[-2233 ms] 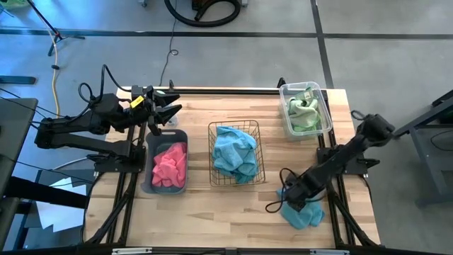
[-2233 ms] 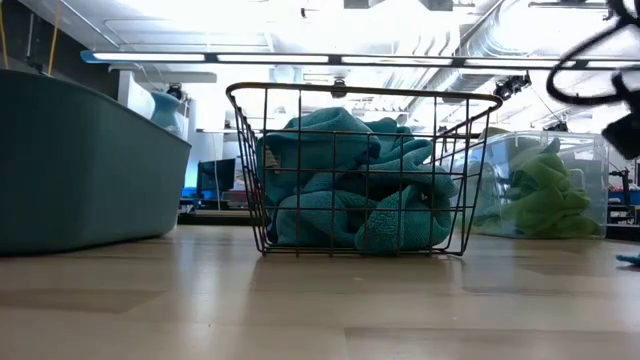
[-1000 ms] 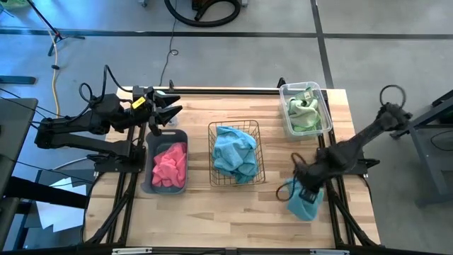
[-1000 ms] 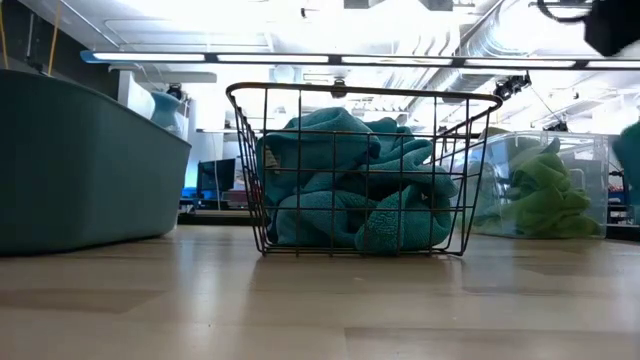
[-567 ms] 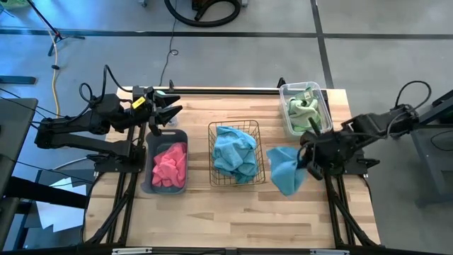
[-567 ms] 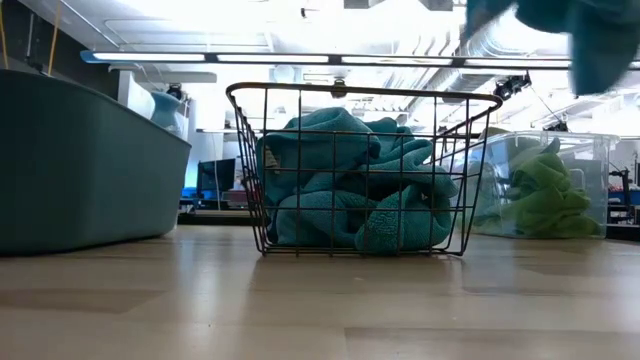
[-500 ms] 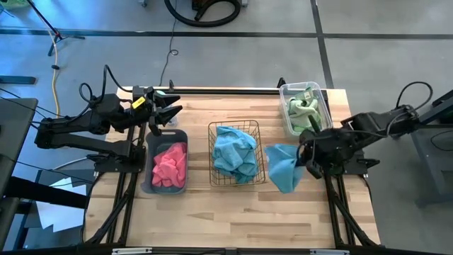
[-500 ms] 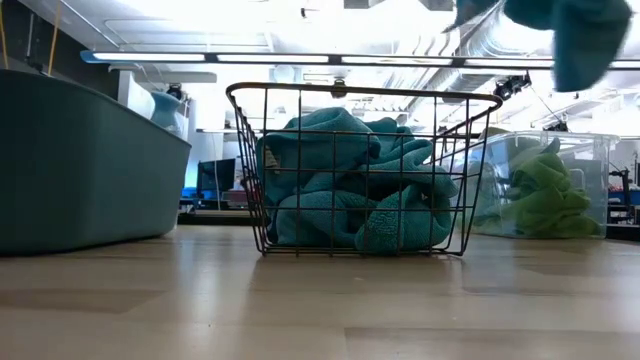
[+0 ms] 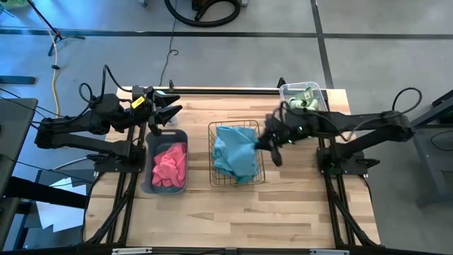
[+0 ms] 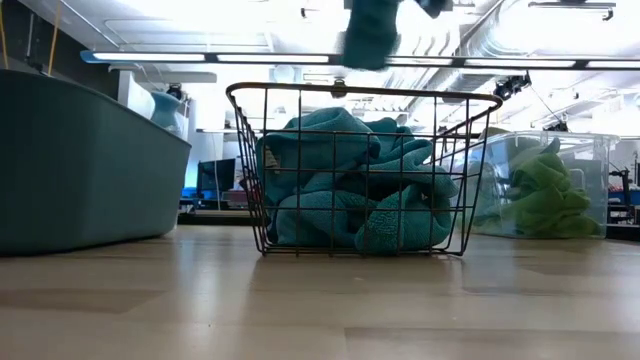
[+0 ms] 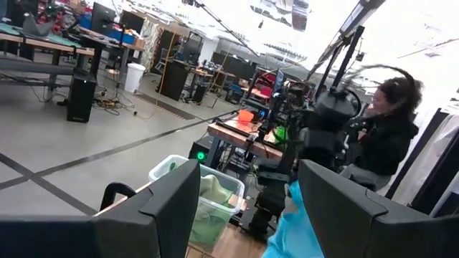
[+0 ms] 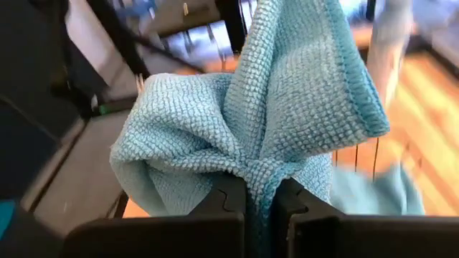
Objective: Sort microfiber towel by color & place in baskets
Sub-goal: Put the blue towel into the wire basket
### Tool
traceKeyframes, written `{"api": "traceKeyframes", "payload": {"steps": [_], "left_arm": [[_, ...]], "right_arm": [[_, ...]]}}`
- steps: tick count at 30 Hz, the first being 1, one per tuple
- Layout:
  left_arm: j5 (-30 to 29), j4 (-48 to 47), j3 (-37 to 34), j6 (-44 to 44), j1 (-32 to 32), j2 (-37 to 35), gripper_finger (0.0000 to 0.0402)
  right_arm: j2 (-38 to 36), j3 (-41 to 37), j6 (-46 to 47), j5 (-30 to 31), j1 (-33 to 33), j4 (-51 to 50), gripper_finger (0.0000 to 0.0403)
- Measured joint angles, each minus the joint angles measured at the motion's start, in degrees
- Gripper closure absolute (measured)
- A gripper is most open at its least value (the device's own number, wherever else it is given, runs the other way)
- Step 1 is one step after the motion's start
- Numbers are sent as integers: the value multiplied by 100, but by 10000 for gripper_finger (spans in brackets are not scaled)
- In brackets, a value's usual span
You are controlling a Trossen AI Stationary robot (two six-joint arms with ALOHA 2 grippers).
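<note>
Carrying a teal towel [image 9: 237,152] pinched shut, the right pincer [image 9: 263,144] at frame centre should release squarely above the wire basket [image 9: 259,166].

A light wooden table [image 9: 212,212] with plank seams and a dark frame along its edges carries three containers in a row across its middle and far side. Near the left edge sits a dark grey-blue plastic tub [image 9: 151,159]. At the centre stands a copper-toned wire mesh basket [image 9: 260,152], resting flat on the boards. In the far right corner is a clear plastic bin [image 9: 285,92]. The near half of the surface shows bare wood
</note>
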Motion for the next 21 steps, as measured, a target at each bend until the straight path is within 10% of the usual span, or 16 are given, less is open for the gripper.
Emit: {"api": "traceKeyframes", "payload": {"steps": [21], "left_arm": [[1171,438,0,2100,-1,310,177]], "right_arm": [[354,539,-252,-1966,-1528,2365,402]]}}
